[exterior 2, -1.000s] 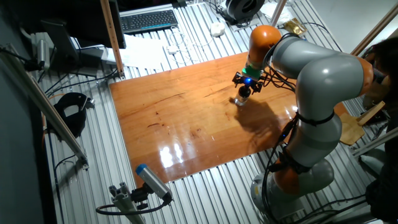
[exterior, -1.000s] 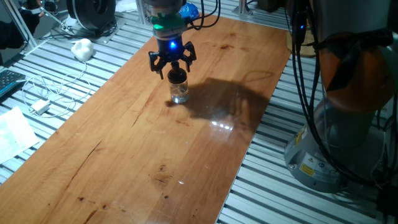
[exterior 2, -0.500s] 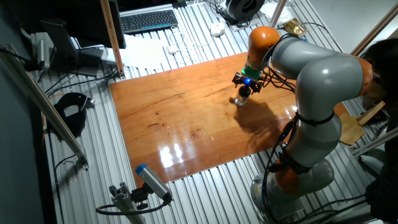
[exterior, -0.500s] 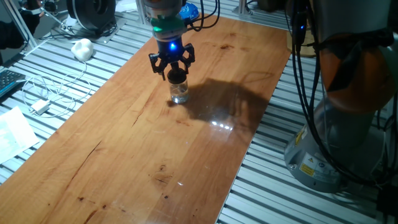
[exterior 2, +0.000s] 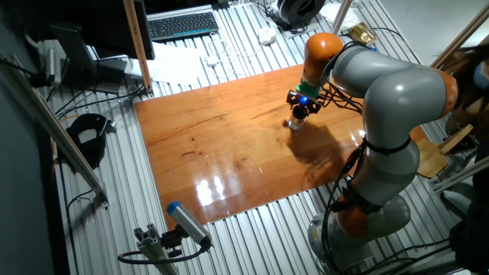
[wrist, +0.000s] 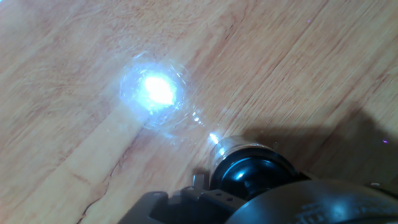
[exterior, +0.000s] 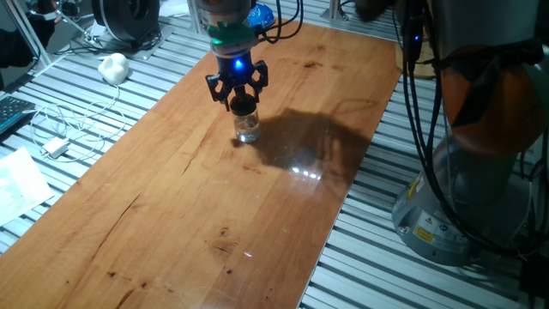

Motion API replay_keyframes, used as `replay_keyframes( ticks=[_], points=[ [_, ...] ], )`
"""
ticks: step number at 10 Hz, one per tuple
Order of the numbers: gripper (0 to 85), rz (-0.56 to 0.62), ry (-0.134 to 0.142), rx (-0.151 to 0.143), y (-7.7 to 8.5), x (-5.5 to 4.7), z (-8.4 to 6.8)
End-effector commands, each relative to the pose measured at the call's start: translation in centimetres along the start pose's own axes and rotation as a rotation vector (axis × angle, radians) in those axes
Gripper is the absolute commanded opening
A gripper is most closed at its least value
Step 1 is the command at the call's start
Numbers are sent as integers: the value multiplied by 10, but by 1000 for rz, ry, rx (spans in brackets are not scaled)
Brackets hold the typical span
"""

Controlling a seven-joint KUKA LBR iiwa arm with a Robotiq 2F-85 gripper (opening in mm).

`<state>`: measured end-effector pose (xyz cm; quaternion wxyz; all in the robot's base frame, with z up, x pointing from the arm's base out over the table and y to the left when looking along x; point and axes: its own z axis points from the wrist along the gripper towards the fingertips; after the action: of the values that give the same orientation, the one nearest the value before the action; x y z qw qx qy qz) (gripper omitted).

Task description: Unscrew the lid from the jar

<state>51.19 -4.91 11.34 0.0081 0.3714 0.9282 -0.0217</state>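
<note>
The gripper [exterior: 238,94] has drawn its fingers narrow onto the lid [exterior: 244,102] of the upright jar [exterior: 248,125], with cables [exterior: 64,129] lying far left off the table [exterior: 257,215].

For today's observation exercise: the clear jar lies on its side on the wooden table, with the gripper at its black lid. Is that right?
Not quite. The jar stands upright on the wooden table, as one fixed view shows. The rest holds: the gripper is at its black lid.
</note>
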Motion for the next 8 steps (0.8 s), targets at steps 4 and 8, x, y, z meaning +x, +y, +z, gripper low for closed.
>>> replay_keyframes(
  ticks=[4, 8],
  points=[
    [680, -8, 1, -1, -3, -2, 1],
    [680, -15, 1, -1, -4, -2, 1]
  ],
)
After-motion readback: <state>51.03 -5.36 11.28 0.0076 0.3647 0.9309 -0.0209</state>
